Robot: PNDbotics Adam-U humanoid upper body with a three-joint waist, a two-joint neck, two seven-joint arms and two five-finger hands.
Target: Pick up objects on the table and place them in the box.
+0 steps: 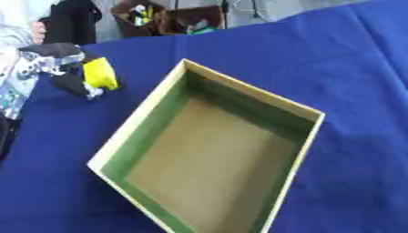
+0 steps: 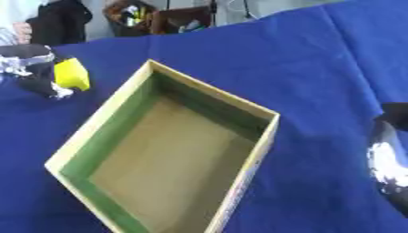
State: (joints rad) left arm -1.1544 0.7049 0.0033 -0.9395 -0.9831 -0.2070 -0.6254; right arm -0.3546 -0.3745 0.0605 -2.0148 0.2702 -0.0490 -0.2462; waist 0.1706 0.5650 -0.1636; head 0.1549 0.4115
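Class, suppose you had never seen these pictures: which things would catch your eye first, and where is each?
The big open box, green inside and holding nothing, fills the middle of the blue cloth. At upper left, the robot's left hand holds a bright yellow object above the cloth, just beside the box.

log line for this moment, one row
left hand: shut on yellow object, left of box | right hand: idle | box: empty

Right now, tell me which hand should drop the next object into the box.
Left. The left hand already grips the yellow object beside the box; the right hand shows only at the right edge.
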